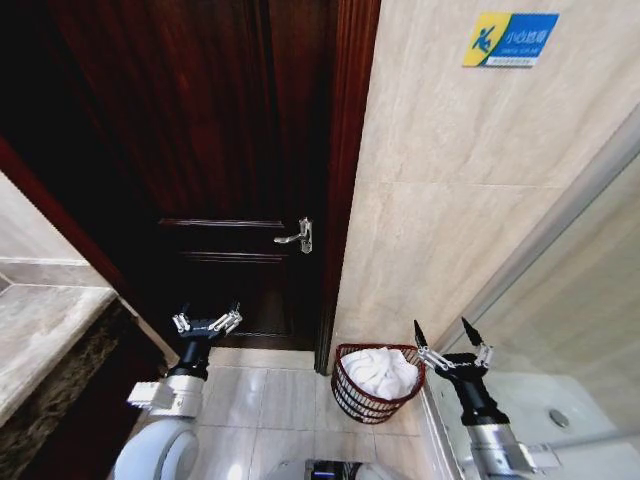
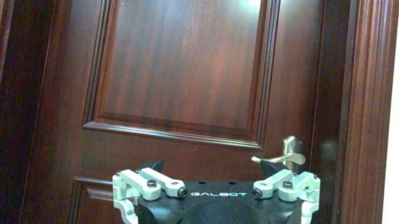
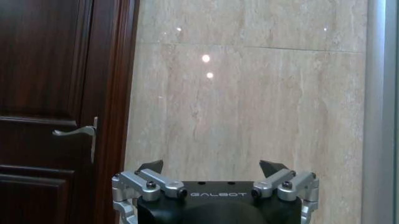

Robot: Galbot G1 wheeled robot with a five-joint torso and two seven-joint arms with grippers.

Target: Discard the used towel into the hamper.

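While the small round dark reddish-brown openwork hamper [image 1: 375,385] stands on the pale tiled floor [image 1: 265,400] at the foot of the beige marble-look wall [image 1: 450,200], a crumpled white towel [image 1: 380,370] already lies inside it, heaped up to about the rim. The hamper sits just beside the frame of the dark polished wooden door [image 1: 230,150], on the side of the silver lever door handle [image 1: 296,237]. The right gripper [image 1: 452,340] is held level, well above the hamper's height, on the side away from the door, its black-tipped fingers spread wide apart and holding nothing; in the right wrist view the same gripper [image 3: 212,168] faces the bare wall, with the handle [image 3: 78,133] off to one side. The left gripper [image 1: 207,320] is raised in front of the door's lower panel, well apart from the hamper, its fingers likewise spread and empty; the left wrist view shows this gripper [image 2: 215,168] pointing at the door panel [image 2: 181,70], near the handle [image 2: 283,156]. A blue and yellow caution sign [image 1: 510,40] is fixed high on the wall.
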